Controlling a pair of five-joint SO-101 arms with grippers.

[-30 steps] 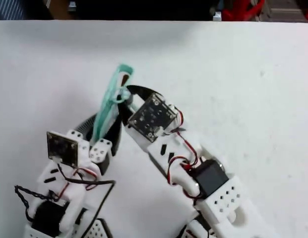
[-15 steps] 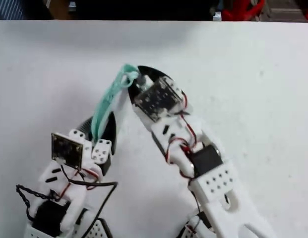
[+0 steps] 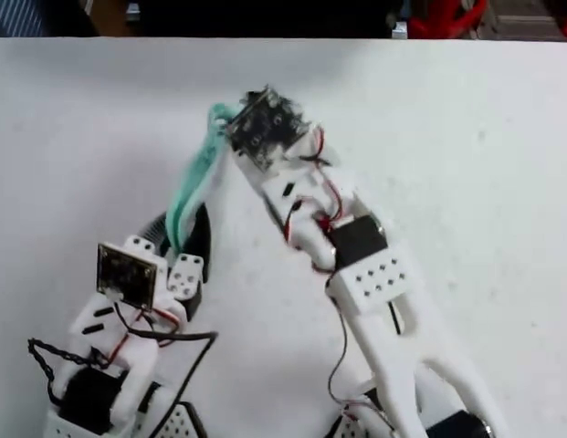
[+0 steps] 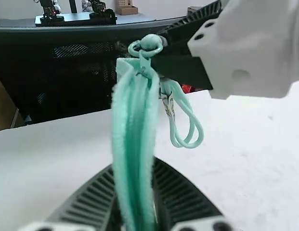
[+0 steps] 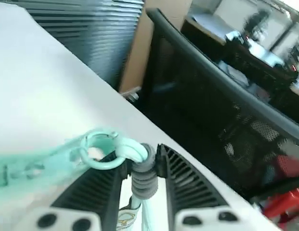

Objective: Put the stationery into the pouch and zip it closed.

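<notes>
A mint-green pouch [image 3: 190,187] is held up off the white table, stretched between the two arms. My left gripper [image 4: 136,211] is shut on the pouch's [image 4: 132,159] near end. My right gripper [image 5: 139,178] is shut on the zipper pull [image 5: 142,175] at the far end, where a ring [image 5: 98,151] joins it to the pouch [image 5: 29,161]. A green cord loop [image 4: 185,127] dangles below the ring [image 4: 145,46]. In the high view the right gripper [image 3: 230,128] sits at the pouch's far tip and the left gripper [image 3: 178,242] at its near end. The zip looks closed along the pouch.
The white table [image 3: 466,137] spreads open on all sides of the arms. Its far edge [image 3: 283,38] meets a dark background with a black mesh chair [image 5: 212,115]. Red and black wires [image 3: 329,214] run along the right arm.
The right gripper has travelled away from the left arm toward the table's far edge, drawing the zipper pull along the pouch to its far tip. The left arm has stayed nearly in place.
</notes>
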